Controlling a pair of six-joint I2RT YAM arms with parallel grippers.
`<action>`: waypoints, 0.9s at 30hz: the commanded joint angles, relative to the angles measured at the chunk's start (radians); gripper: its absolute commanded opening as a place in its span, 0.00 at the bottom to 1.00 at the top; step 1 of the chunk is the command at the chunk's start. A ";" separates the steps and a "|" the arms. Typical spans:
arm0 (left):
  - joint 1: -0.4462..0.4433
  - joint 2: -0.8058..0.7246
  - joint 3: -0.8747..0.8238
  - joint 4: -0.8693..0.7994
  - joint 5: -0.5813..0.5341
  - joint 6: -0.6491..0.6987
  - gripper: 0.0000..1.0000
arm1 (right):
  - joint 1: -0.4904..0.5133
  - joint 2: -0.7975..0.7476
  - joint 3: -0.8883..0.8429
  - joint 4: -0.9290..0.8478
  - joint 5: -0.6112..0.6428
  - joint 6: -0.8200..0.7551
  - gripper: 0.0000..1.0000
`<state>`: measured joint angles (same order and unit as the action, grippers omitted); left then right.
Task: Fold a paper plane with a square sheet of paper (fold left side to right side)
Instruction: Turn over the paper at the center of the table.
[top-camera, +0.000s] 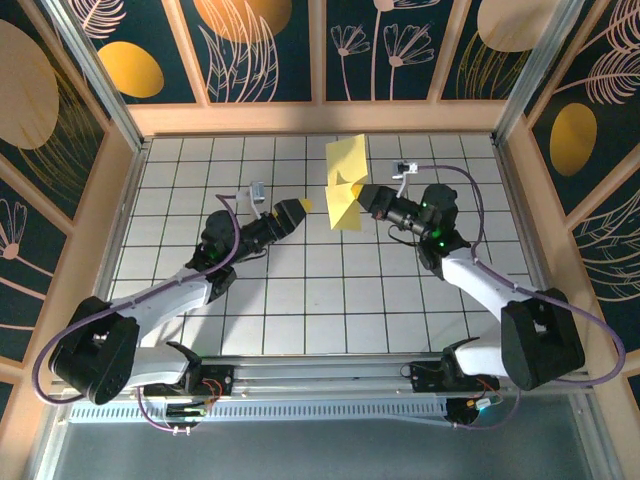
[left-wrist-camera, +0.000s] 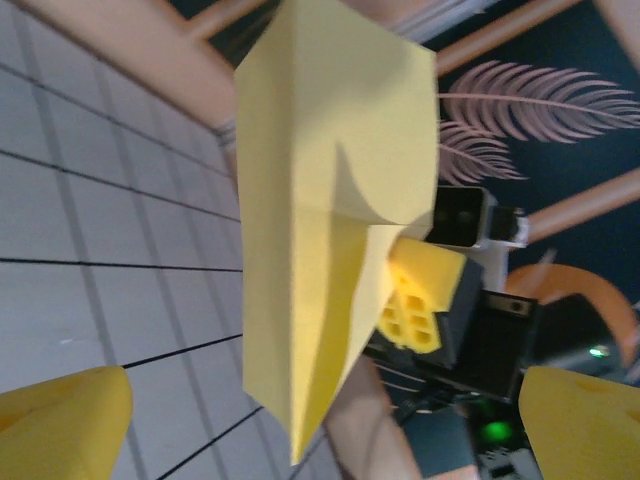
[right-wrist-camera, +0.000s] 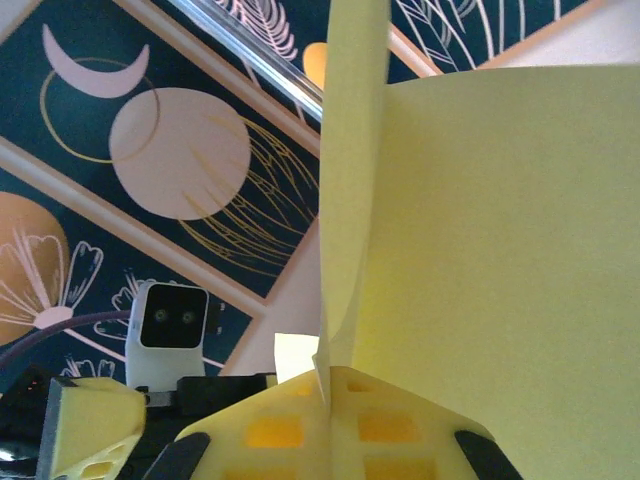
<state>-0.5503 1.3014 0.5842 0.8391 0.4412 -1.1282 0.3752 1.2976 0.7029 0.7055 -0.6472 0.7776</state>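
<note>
**Paper pinched by right gripper, left spread**

Your creased yellow paper (top-camera: 345, 190) stands upright over the far middle of the grid table (top-camera: 300, 300), point down. The right gripper (top-camera: 362, 196) is clamped on its right edge. The left gripper (top-camera: 298, 207) is just left of it, fingers spread wide, not touching.

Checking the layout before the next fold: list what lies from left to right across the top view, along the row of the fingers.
Left arm → left fingers, open → yellow paper → right fingers, shut on it → right arm.
</note>
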 joint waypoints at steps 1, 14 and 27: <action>-0.023 0.057 0.046 0.244 0.128 -0.097 0.98 | 0.019 -0.020 0.048 0.007 -0.039 0.053 0.00; -0.086 0.177 0.148 0.247 0.133 -0.087 0.73 | 0.072 -0.011 0.045 0.051 -0.014 0.107 0.00; -0.087 0.152 0.147 0.112 0.082 -0.034 0.27 | 0.067 -0.023 0.027 0.037 -0.019 0.097 0.07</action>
<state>-0.6361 1.4796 0.7090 0.9607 0.5373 -1.1862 0.4404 1.2964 0.7330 0.7109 -0.6598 0.8745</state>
